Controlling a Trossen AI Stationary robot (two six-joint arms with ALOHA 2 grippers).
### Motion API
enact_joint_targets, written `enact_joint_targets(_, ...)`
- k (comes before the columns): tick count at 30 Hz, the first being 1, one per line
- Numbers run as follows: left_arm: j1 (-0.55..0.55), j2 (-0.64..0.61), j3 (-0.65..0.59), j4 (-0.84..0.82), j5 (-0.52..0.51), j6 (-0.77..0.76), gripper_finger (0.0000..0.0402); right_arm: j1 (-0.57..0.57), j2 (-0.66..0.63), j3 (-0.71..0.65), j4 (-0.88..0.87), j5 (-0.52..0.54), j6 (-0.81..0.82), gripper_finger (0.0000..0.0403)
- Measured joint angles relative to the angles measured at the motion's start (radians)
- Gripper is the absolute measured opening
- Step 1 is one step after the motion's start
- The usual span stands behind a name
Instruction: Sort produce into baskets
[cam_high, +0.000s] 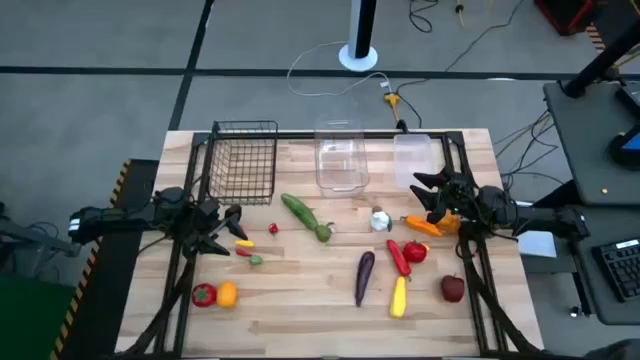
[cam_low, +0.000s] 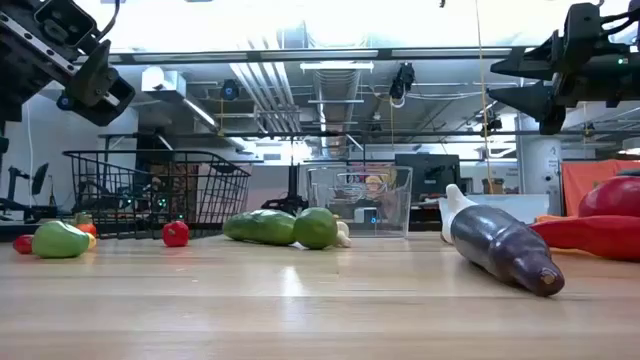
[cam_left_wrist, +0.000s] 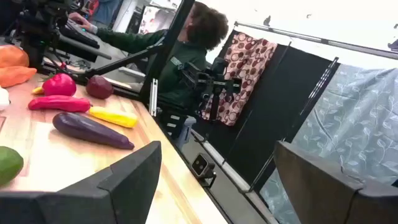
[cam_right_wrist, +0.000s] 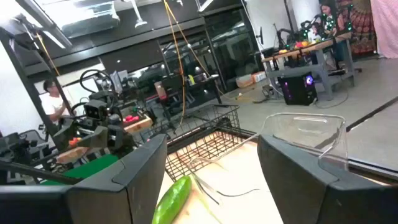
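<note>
We see both grippers raised above the wooden counter (cam_high: 300, 310), jaws spread and seemingly empty: left gripper (cam_high: 232, 222) beside the wire basket (cam_high: 243, 160), right gripper (cam_high: 428, 195) near two clear bins (cam_high: 340, 160). Produce lies scattered between them, including a cucumber (cam_high: 304, 216) and eggplant (cam_high: 364, 277).

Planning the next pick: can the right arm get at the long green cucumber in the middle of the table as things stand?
Probably yes. The right hand hangs open above the table, holding nothing, and bare wooden table lies around the long green cucumber except for a round green fruit against its near right end. The white garlic bulb and that fruit sit between them, low and to one side.
</note>
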Motion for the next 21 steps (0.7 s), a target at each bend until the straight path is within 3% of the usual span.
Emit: enact_joint_targets(21, 0.0, 0.0, 0.0, 0.0, 0.0, 0.0, 0.0295, 0.0, 0.0, 0.0, 0.0, 0.0, 0.0, 0.0244)
